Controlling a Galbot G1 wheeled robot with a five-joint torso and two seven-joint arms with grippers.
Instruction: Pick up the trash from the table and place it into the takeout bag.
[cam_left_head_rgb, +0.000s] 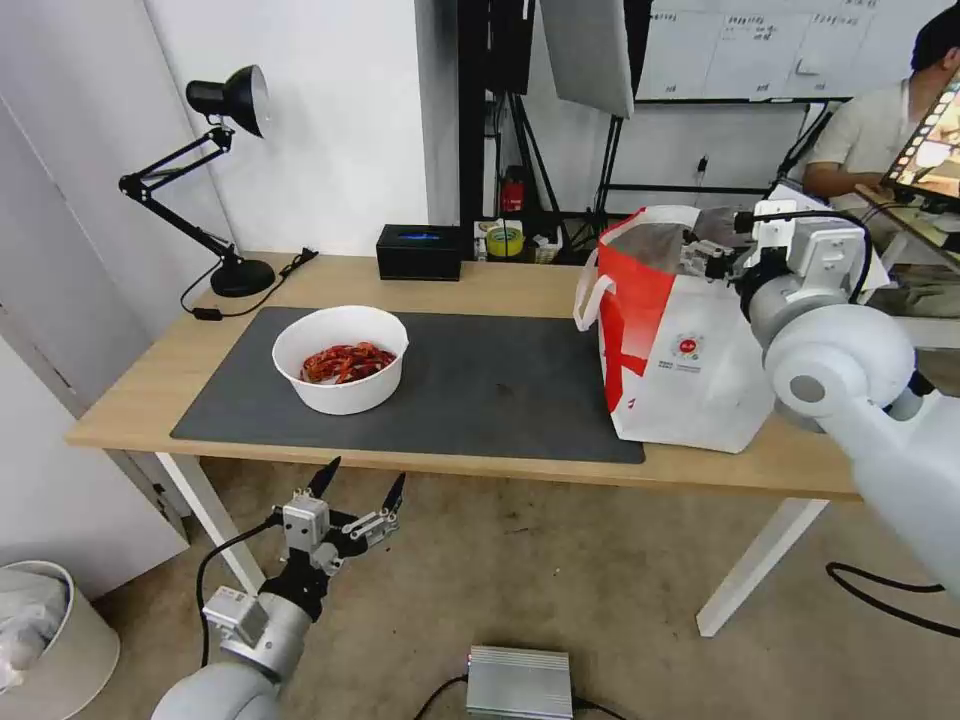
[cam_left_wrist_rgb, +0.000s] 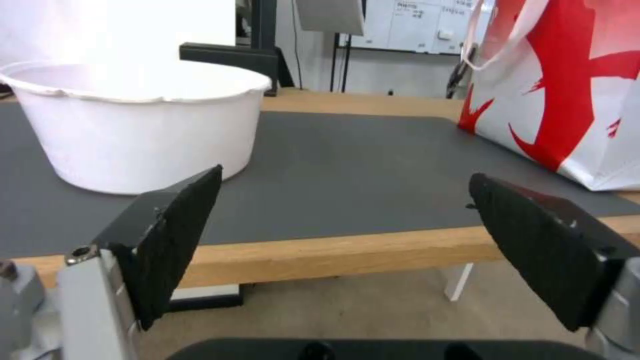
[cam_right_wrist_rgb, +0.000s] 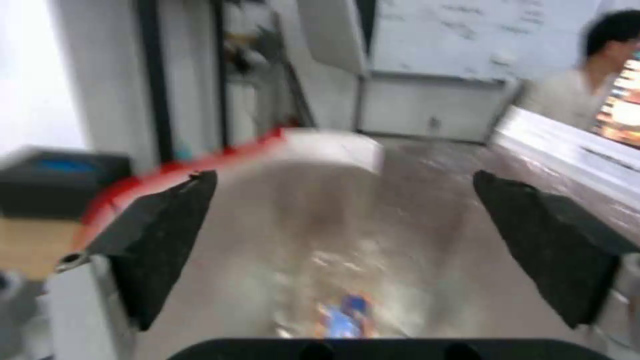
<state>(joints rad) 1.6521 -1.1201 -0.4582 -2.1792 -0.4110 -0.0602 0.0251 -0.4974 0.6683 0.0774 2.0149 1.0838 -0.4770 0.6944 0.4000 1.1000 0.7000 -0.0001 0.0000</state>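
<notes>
We're looking at an office turned test lab. A light wood bench (cam_left_head_rgb: 500, 285) on white legs carries a dark mat (cam_left_head_rgb: 480, 380) and a black swing-arm lamp (cam_left_head_rgb: 225, 110). Behind it, a whiteboard (cam_left_head_rgb: 740, 45) with written notes, tripod stands (cam_left_head_rgb: 530, 150) and a hanging light panel (cam_left_head_rgb: 590, 50). Bare concrete floor (cam_left_head_rgb: 580, 570), loose cables, a metal power box (cam_left_head_rgb: 520, 682), and a seated person at a screen nearby.

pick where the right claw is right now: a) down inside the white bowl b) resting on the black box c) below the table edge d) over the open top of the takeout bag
d: the right claw sits open at the mouth of the takeout bag, and its wrist view looks down onto the bag's silver lining between spread fingers.
</notes>
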